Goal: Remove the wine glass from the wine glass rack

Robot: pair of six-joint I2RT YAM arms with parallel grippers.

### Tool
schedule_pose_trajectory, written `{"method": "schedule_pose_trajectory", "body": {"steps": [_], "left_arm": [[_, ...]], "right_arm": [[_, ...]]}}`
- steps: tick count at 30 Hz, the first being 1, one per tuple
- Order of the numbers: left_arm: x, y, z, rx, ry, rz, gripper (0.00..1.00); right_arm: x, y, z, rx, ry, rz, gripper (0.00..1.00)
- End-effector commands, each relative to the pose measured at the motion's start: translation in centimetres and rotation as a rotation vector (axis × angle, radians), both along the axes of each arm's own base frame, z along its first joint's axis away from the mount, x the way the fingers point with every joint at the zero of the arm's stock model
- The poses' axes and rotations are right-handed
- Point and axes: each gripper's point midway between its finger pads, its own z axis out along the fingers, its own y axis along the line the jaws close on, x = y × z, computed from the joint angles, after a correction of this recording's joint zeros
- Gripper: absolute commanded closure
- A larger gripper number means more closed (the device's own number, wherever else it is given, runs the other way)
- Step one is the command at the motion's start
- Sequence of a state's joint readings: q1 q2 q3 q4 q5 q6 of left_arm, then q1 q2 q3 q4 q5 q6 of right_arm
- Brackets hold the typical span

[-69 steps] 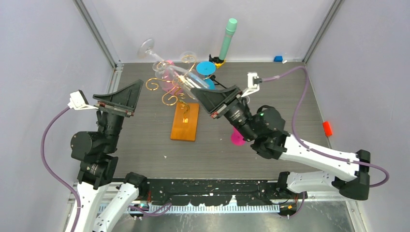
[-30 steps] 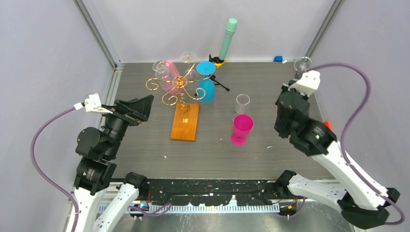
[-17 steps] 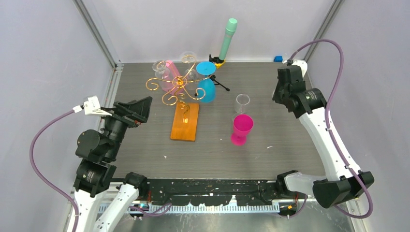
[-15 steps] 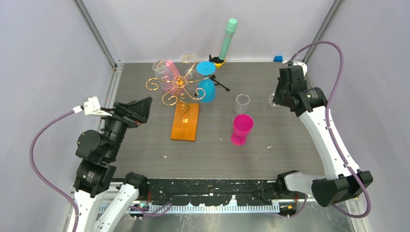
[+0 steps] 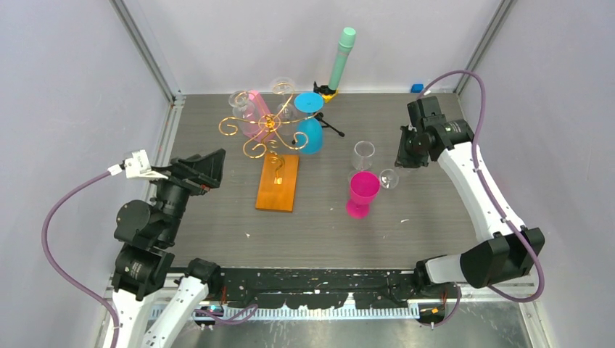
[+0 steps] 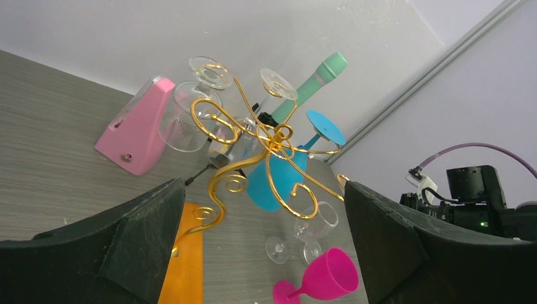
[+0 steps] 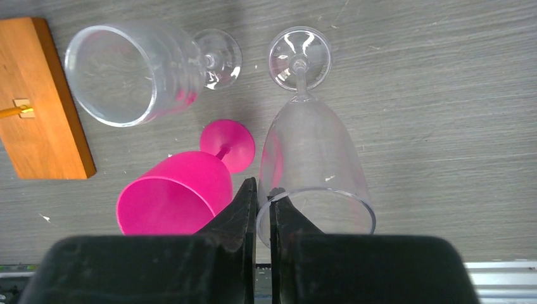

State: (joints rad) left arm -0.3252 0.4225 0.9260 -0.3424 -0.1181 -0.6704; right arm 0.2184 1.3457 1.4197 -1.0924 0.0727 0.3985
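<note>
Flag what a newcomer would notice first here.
The gold wire wine glass rack stands left of centre on the table, with a blue glass and clear glasses hung upside down from its scrolls. To its right, the right fingers pinch the rim of a clear wine glass, foot downward, beside a magenta goblet. The left fingers gape wide, facing the rack.

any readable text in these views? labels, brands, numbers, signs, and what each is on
None readable in any view.
Small pale tag on the wooden base of the wine glass rack: too small to tell whether it bears print.
No marks seen on the wine glass, magenta goblet or pink block.
</note>
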Motion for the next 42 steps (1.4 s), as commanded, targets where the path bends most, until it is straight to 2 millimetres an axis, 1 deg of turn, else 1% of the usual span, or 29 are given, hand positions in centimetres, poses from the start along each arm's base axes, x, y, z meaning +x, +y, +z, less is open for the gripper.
{"method": "schedule_pose_trajectory", "body": {"steps": [1, 6, 12, 13, 15, 17, 19, 20, 21, 23, 25, 29, 31, 35, 37, 38, 39, 40, 41, 42], "left_arm": [[-0.3, 0.9, 0.4, 0.045, -0.033, 0.043, 0.00], [-0.4, 1.4, 0.2, 0.068, -0.038, 0.063, 0.00], [-0.4, 1.7, 0.2, 0.098, -0.041, 0.080, 0.00], [-0.3, 1.7, 0.2, 0.104, -0.042, 0.078, 0.00], [-0.3, 1.6, 0.2, 0.118, -0.036, 0.075, 0.00], [-0.1, 1.5, 0.1, 0.135, -0.027, 0.075, 0.00], [0.1, 1.5, 0.0, 0.147, -0.018, 0.074, 0.00], [0.2, 1.4, 0.0, 0.150, -0.016, 0.072, 0.00], [0.3, 1.3, 0.0, 0.161, -0.016, 0.065, 0.00], [0.4, 0.9, 0.4, 0.184, -0.020, 0.046, 0.00], [0.7, 0.5, 0.8, 0.210, -0.005, 0.028, 0.00], [1.4, -0.1, 1.3, 0.259, 0.037, -0.001, 0.00], [1.8, -0.3, 1.5, 0.272, 0.051, -0.008, 0.00], [2.5, -0.1, 2.6, 0.281, 0.054, 0.013, 0.00], [2.9, -0.2, 3.5, 0.287, 0.047, 0.018, 0.00], [3.3, -0.3, 3.8, 0.297, 0.049, 0.015, 0.00], [3.9, -0.4, 4.0, 0.307, 0.057, 0.017, 0.00], [4.5, -0.6, 4.1, 0.316, 0.067, 0.017, 0.00], [5.1, -0.8, 4.2, 0.326, 0.078, 0.014, 0.00], [5.7, -1.1, 4.2, 0.334, 0.089, 0.008, 0.00]], "right_arm": [[0.4, -0.2, 1.3, -0.011, -0.015, 0.007, 1.00], [1.1, 0.1, 0.6, -0.001, 0.013, 0.002, 1.00], [2.4, 0.7, 0.3, 0.013, 0.022, -0.002, 1.00], [2.5, 0.8, 0.4, 0.014, 0.021, -0.001, 1.00], [2.9, 0.6, 0.0, 0.001, 0.035, -0.006, 1.00], [3.2, 0.4, -0.2, -0.014, 0.041, -0.013, 0.97], [3.5, 0.4, -0.3, -0.021, 0.045, -0.012, 0.89], [3.6, 0.4, -0.4, -0.024, 0.044, -0.012, 0.83], [3.8, 0.5, -0.4, -0.024, 0.044, -0.011, 0.80], [4.1, 0.5, -0.2, -0.022, 0.039, -0.009, 0.69], [4.5, 0.7, 0.3, -0.015, 0.021, -0.006, 0.63], [5.3, 1.1, 2.0, 0.002, -0.031, 0.007, 0.55], [5.6, 1.3, 2.9, 0.014, -0.055, 0.019, 0.53], [5.9, 1.2, 5.0, 0.014, -0.114, 0.026, 0.51], [6.0, 1.3, 6.6, 0.026, -0.162, 0.029, 0.50], [5.7, 1.4, 7.5, 0.039, -0.192, 0.033, 0.46], [5.4, 1.9, 8.8, 0.071, -0.241, 0.053, 0.45], [5.1, 2.5, 9.4, 0.105, -0.264, 0.074, 0.42], [4.5, 3.3, 10.9, 0.164, -0.324, 0.100, 0.41], [4.2, 3.7, 11.6, 0.192, -0.356, 0.109, 0.40]]}}
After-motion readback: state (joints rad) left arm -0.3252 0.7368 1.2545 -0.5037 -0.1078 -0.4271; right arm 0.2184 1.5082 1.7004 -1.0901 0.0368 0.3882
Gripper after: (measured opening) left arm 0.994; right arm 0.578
